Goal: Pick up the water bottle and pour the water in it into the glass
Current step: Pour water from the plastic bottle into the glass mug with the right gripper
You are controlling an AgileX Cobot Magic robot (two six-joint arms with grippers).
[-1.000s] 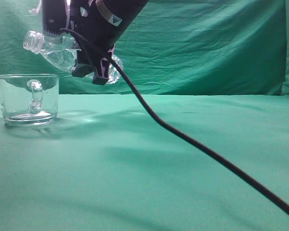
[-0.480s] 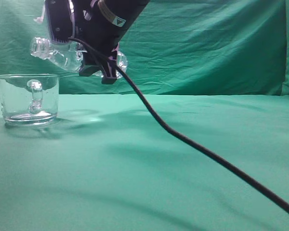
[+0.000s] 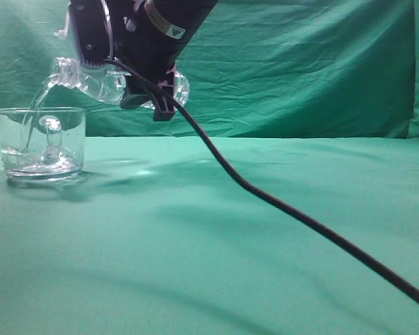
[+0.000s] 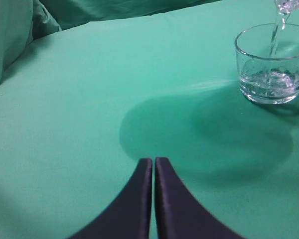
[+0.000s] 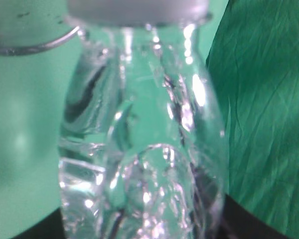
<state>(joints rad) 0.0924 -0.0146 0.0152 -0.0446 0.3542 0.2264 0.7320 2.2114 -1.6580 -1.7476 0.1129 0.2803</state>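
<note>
Exterior view is showing me the water bottle (image 3: 98,82) lying almost on its side in the air, neck pointing left and tilting a little upward, with its mouth sitting just above the near rim of the glass (image 3: 40,143). I am watching the water (image 3: 36,112) leaving the bottle's mouth in a thin stream and falling inside the glass, where a shallow pool is collecting at the thick base. The glass is standing upright on the green tablecloth (image 3: 230,237) at the far left, its looped handle facing the camera.

My right gripper (image 3: 143,94) is clamped around the bottle's body, the dark fingers crossing in front of the clear plastic, and a black cable (image 3: 279,209) is trailing from the arm down across the cloth toward the lower right corner. A wrinkled green backdrop (image 3: 300,70) is hanging behind the table.

In the right wrist view I am seeing the bottle (image 5: 139,149) filling the picture at close range, its ribbed plastic glinting, and the green cloth beyond it.

In the left wrist view my left gripper (image 4: 153,169) is hanging over the cloth with its two dark fingers pressed together, holding nothing, well apart from the glass (image 4: 269,64) at the upper right, where the stream (image 4: 275,35) is dropping in.
</note>
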